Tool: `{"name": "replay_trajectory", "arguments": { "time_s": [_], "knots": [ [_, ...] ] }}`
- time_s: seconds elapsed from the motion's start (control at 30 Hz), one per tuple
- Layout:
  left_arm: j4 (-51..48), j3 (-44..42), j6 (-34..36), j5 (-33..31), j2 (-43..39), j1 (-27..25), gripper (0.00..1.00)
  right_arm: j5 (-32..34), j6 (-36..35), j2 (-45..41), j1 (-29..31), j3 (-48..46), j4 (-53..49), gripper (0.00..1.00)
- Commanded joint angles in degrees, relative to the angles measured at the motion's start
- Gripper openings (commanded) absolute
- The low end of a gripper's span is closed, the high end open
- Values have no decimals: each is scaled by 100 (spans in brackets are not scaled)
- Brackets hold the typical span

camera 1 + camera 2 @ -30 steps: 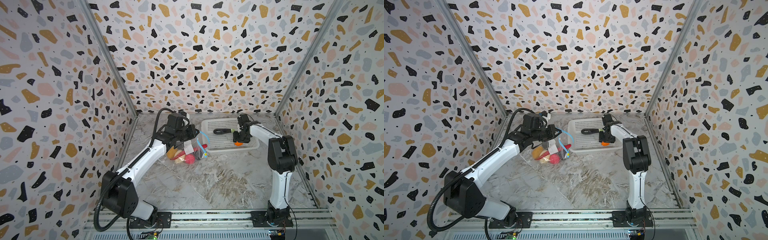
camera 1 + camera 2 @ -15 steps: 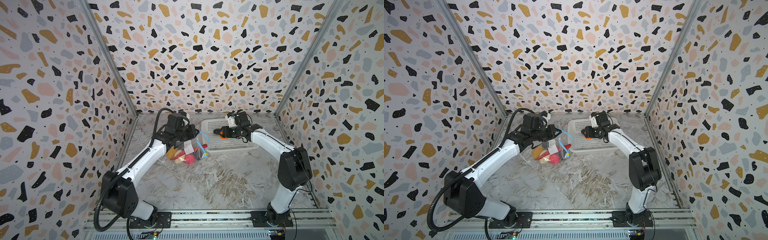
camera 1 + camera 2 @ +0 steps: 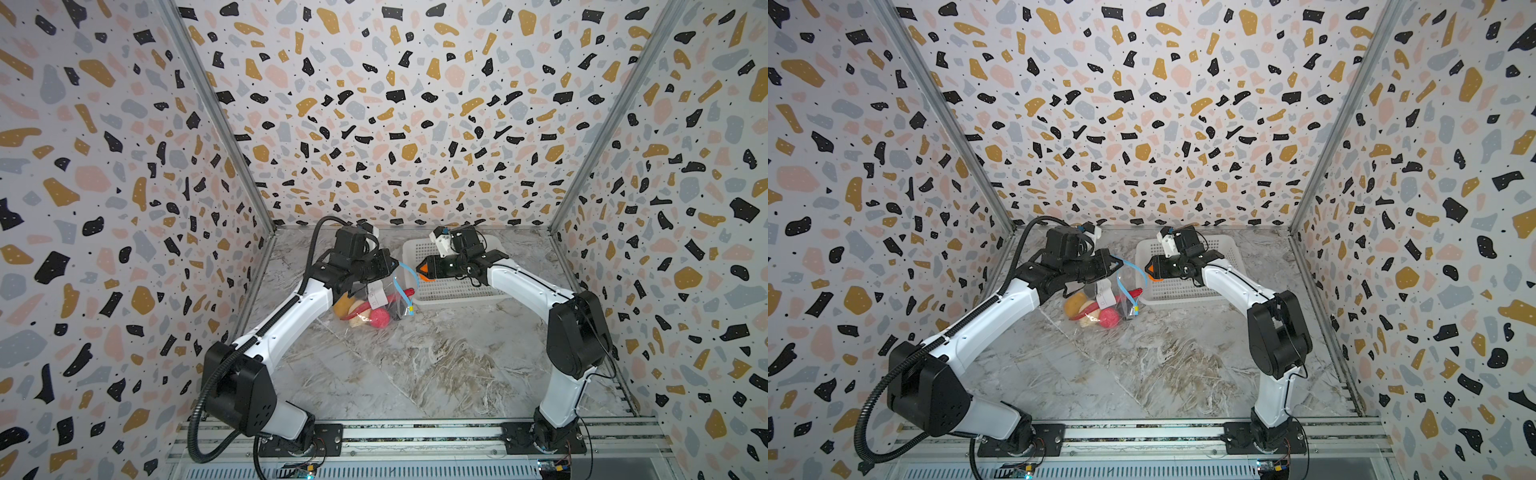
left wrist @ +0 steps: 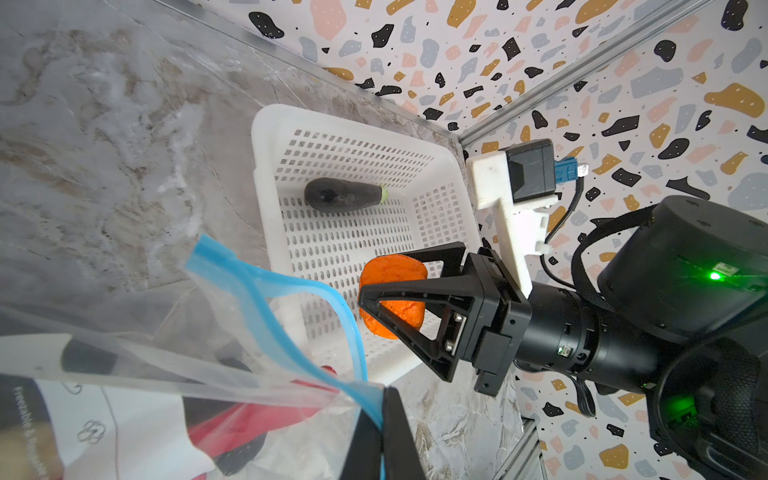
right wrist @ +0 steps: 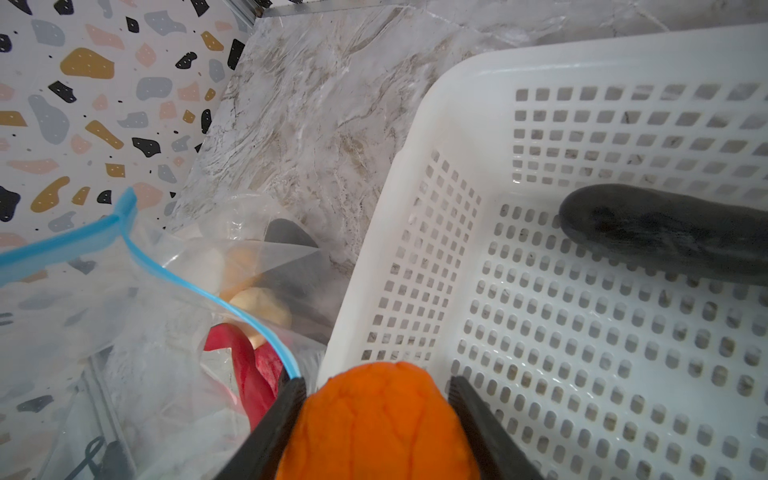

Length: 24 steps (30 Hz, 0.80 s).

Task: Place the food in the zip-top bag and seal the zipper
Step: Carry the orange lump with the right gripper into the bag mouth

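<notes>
The left gripper (image 3: 1115, 263) is closed on the upper edge of the bag (image 3: 382, 297), at the blue zipper (image 4: 291, 286), so that the mouth is held up and gaping while the bag's lower part rests on the counter (image 3: 415, 365). Inside the bag a pink-red ball (image 3: 1109, 318), a yellow-orange ball (image 3: 1075, 303), a cream ball (image 3: 357, 311) and a red chili (image 3: 1133, 294) are seen. The yellow end tab (image 3: 410, 309) hangs at the zipper's lower end. The right gripper (image 4: 390, 291) is closed partway on an orange ball (image 5: 378, 428), which is held off the counter over the edge of the white basket (image 5: 582, 54) nearest the bag, just beside the open mouth. Contact between this gripper and the zipper cannot be determined. One dark eggplant (image 4: 340, 195) lies on its side in the basket.
</notes>
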Motion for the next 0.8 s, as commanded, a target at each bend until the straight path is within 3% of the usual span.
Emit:
{"name": "replay_trajectory", "arguments": {
  "time_s": [0.0,0.77],
  "knots": [
    [279,-46,-65,78,-7,20,0,-164,-120,-36,58,298,-115,52],
    [328,15,-66,102,12,15,0,-1469,-52,155,262,578,459,51]
  ]
}}
